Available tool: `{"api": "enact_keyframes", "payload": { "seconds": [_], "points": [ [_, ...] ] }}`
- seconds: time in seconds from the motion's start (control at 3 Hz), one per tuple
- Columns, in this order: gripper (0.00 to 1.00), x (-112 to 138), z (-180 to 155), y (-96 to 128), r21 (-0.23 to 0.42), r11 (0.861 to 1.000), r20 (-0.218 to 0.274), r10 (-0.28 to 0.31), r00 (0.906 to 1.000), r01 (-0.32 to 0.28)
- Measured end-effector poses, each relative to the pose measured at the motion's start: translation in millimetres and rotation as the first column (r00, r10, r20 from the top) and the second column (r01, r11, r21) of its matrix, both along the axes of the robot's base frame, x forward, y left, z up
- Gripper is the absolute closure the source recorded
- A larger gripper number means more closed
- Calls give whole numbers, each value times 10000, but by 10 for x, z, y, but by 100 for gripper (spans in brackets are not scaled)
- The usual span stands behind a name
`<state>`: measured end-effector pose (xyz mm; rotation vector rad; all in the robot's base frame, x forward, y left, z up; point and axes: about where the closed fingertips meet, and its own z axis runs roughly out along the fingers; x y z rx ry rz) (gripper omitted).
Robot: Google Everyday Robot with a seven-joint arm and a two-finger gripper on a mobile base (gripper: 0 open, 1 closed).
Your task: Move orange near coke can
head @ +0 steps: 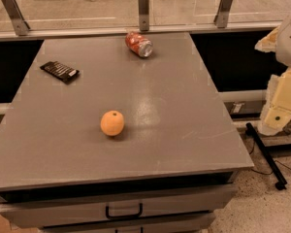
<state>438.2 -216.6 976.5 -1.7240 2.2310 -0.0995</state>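
An orange [112, 123] sits on the grey table [184, 130], a little left of centre and towards the front. A red coke can [138, 44] lies on its side near the table's far edge, its silver end facing me. My gripper [277, 114] is on the cream arm at the right edge of the view, off the table's right side and well away from both the orange and the can. It holds nothing that I can see.
A dark flat snack packet [60, 71] lies at the table's far left. A railing with metal posts [143, 8] runs behind the table. Drawers with a black handle [123, 211] are below the front edge. A black rod [266, 154] lies on the floor at right.
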Motion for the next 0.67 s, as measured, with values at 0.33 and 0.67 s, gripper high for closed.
{"api": "enact_keyframes", "payload": {
  "seconds": [0.33,0.67],
  "points": [
    [0,65,-13,133,293,9993,11,250,9997,-250],
    [0,65,-13,134,293,9993,13,250,9997,-250]
  ]
}}
